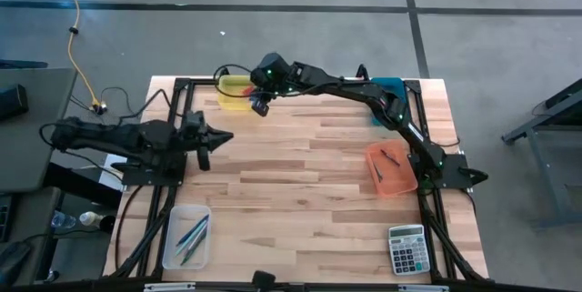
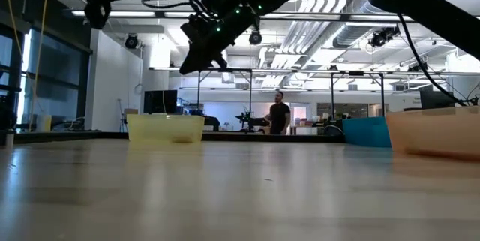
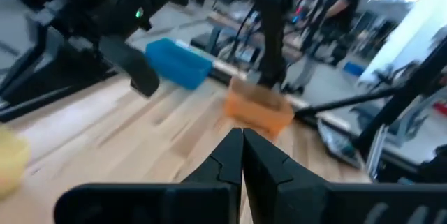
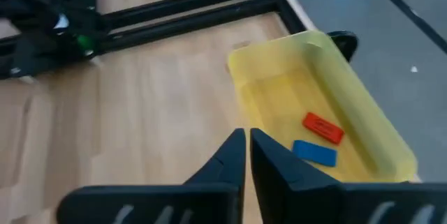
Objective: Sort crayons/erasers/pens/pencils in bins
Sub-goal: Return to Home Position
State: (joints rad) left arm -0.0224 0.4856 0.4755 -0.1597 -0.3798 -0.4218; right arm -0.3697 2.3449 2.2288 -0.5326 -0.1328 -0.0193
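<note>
The yellow bin point(image 4: 328, 112) stands at the table's far edge and holds a red eraser point(image 4: 323, 128) and a blue eraser point(image 4: 314, 153) flat on its floor. My right gripper point(image 4: 248, 137) hangs shut and empty above the table, just beside this bin's near right corner point(image 1: 261, 108). At the table's left side my left gripper point(image 1: 225, 135) is also shut and empty point(image 3: 242, 140), well above the wood. The teal bin point(image 1: 389, 85) at the far right is partly hidden by my right arm. The orange bin point(image 1: 391, 166) holds dark pens. The clear bin point(image 1: 186, 235) holds thin blue-green sticks.
A grey calculator point(image 1: 406, 249) lies at the near right corner. Black frame rails point(image 1: 177, 110) run along the table's left and right sides. Bare wood point(image 1: 300, 183) spreads across the middle. A person point(image 2: 280, 113) stands far off in the room behind.
</note>
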